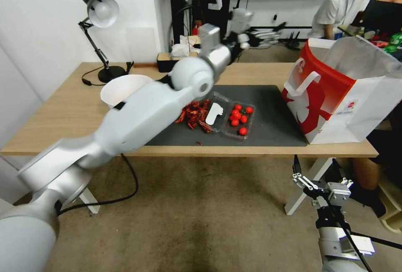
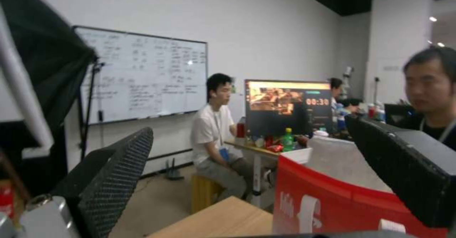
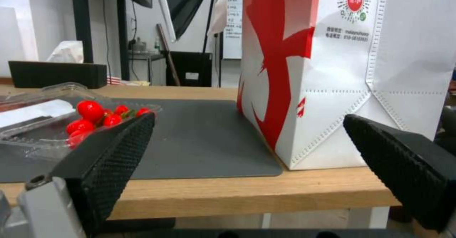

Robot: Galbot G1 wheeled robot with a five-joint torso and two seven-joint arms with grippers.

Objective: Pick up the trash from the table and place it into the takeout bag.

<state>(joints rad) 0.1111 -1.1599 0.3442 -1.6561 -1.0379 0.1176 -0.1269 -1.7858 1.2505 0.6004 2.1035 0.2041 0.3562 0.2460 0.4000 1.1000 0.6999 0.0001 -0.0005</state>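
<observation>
The red-and-white takeout bag [image 1: 335,92] stands open at the right end of the table [image 1: 75,109]. On the dark mat [image 1: 272,117] lies trash: a clear clamshell tray with small red fruit [image 1: 239,119], a heap of red shell scraps [image 1: 194,115] and a white bowl [image 1: 123,88]. My left arm reaches across the table; its gripper [image 1: 240,25] hovers high over the far edge, open and empty [image 2: 249,129], facing the bag's red rim [image 2: 332,202]. My right gripper [image 1: 315,167] hangs open just in front of the table's front edge, level with the bag [image 3: 342,70] and the tray [image 3: 95,118].
A desk lamp [image 1: 100,10] and its cable sit at the far left corner. A tissue box [image 1: 171,60] stands at the back edge. A person sits behind the bag, and another is close at the right. A black cable hangs in a loop from my left arm.
</observation>
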